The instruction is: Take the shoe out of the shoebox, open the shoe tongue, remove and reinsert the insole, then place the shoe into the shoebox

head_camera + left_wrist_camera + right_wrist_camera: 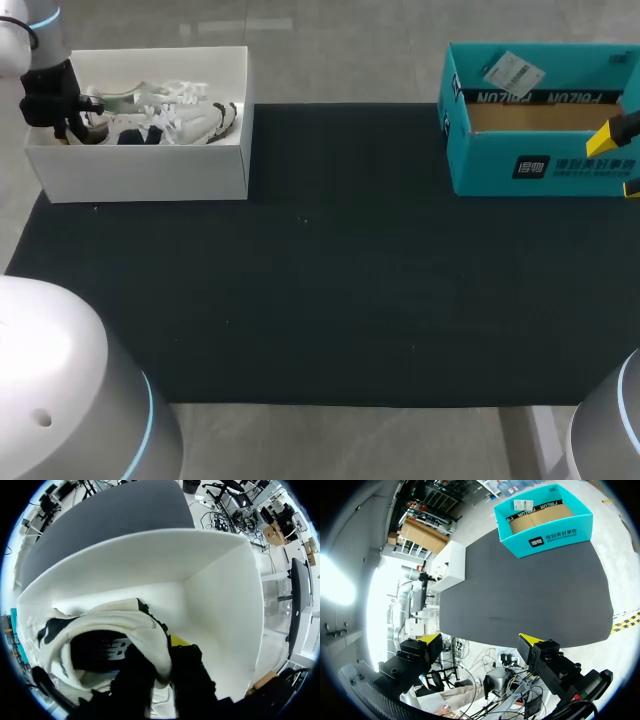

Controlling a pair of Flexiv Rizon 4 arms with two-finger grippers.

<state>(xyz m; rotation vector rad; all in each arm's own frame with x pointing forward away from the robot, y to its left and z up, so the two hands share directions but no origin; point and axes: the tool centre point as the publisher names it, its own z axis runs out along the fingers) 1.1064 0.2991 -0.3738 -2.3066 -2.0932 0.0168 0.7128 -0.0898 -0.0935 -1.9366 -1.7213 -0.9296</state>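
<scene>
I see the white, dark-trimmed shoe (170, 115) lying inside the open white shoebox (140, 170) at the mat's far left corner, toe pointing right.

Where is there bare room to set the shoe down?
The black mat is bare between the white shoebox and the teal box, down to its near edge. Crowded inside the white shoebox, around the shoe and left gripper.
</scene>
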